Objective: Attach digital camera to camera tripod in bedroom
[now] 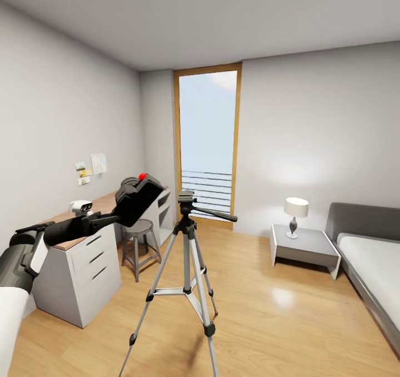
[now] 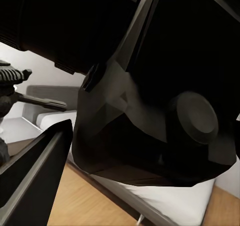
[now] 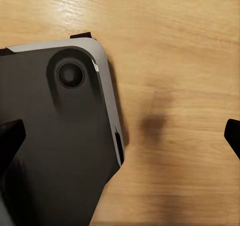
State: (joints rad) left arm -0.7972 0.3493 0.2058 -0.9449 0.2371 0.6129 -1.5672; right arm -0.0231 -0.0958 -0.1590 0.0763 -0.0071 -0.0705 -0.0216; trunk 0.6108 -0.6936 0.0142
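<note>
My left gripper (image 1: 119, 214) is shut on the digital camera (image 1: 137, 197), a black body tilted in the air with its red button on top. In the head view the camera hangs just left of the camera tripod's black head (image 1: 186, 197), at about the same height and apart from it. The camera tripod (image 1: 188, 266) stands upright on the wood floor, its long handle pointing right. The left wrist view has the camera (image 2: 150, 111) up close, one finger (image 2: 35, 176) beside it, and the tripod's handle (image 2: 42, 102) beyond. My right gripper (image 3: 122, 136) is open over the floor.
A white desk (image 1: 83, 260) with a small white device (image 1: 81, 206) runs along the left wall, a stool (image 1: 139, 237) beside it. A nightstand (image 1: 308, 246) with a lamp (image 1: 295, 213) and a grey bed (image 1: 372, 266) stand at the right. The window (image 1: 208, 138) is behind the tripod. My dark base (image 3: 50, 146) is under the right wrist.
</note>
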